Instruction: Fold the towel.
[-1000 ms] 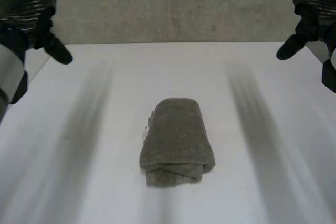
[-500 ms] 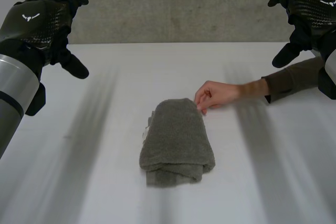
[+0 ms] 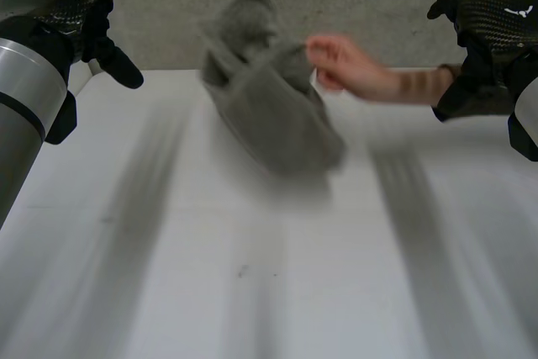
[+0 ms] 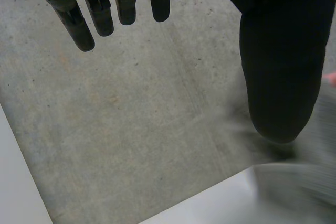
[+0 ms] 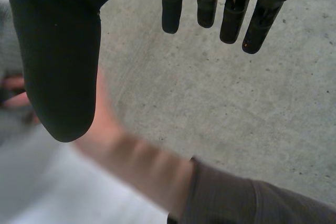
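The grey-brown towel [image 3: 269, 102] hangs bunched in the air above the far part of the white table [image 3: 252, 275], pinched by a person's hand [image 3: 332, 60] that reaches in from the right. A blurred part of the towel [image 4: 315, 177] lies beyond my left thumb. My left hand [image 3: 63, 6] is raised at the far left, open, fingers [image 4: 100, 9] straight and holding nothing. My right hand [image 3: 487, 23] is raised at the far right, also open, fingers [image 5: 231, 9] straight. The person's forearm [image 5: 142, 166] passes under my right palm.
A grey concrete wall [image 3: 336, 14] stands behind the table's far edge. The person's dark sleeve [image 5: 236, 203] crosses below my right hand.
A person's hand came in from the right, took the folded towel by its far end and lifted it off the table. Both of my hands stay raised and open.
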